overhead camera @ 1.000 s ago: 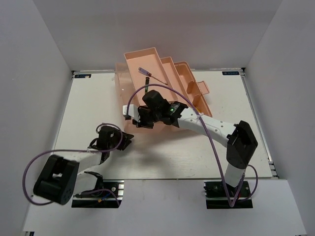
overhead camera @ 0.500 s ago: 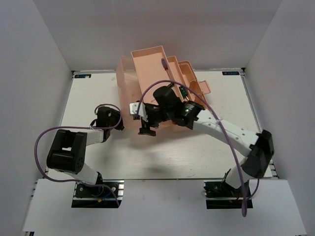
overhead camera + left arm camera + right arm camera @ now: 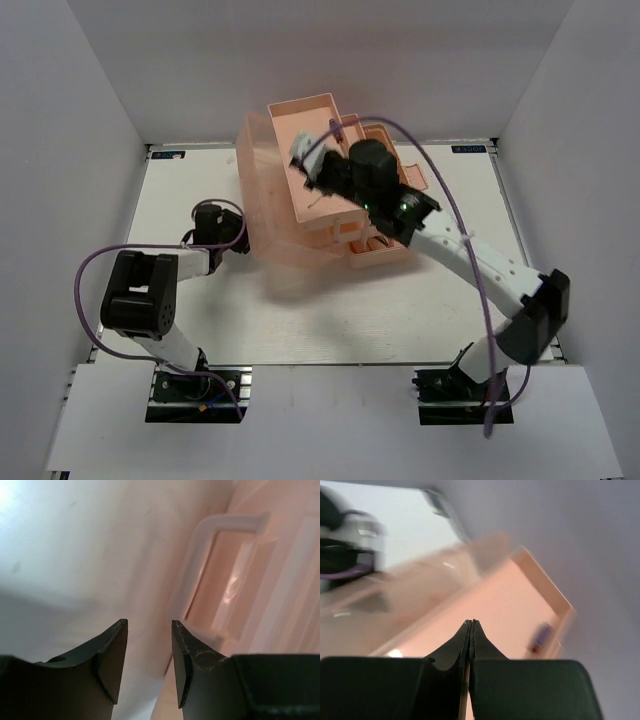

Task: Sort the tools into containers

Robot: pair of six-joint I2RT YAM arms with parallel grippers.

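Note:
The salmon-pink toolbox (image 3: 300, 225) stands at the back middle of the table, blurred by motion, trays fanned open. My right gripper (image 3: 310, 165) is shut and empty over its top tray (image 3: 510, 605). The blurred purple screwdriver handle (image 3: 540, 637) lies at that tray's far corner. My left gripper (image 3: 238, 238) is open and empty just left of the toolbox; in the left wrist view its gap (image 3: 149, 625) faces the toolbox's pale lid handle (image 3: 210, 545). The pliers and green-handled screwdrivers are hidden.
White enclosure walls (image 3: 90, 120) stand close on the left, back and right. The white table (image 3: 330, 310) runs from the toolbox to the near edge. The right arm's purple cable (image 3: 470, 260) loops above the toolbox and table.
My right arm has swung back from the toolbox's front to over its top tray, still shut. The toolbox has shifted and blurred. My left gripper has moved back toward the toolbox's left side.

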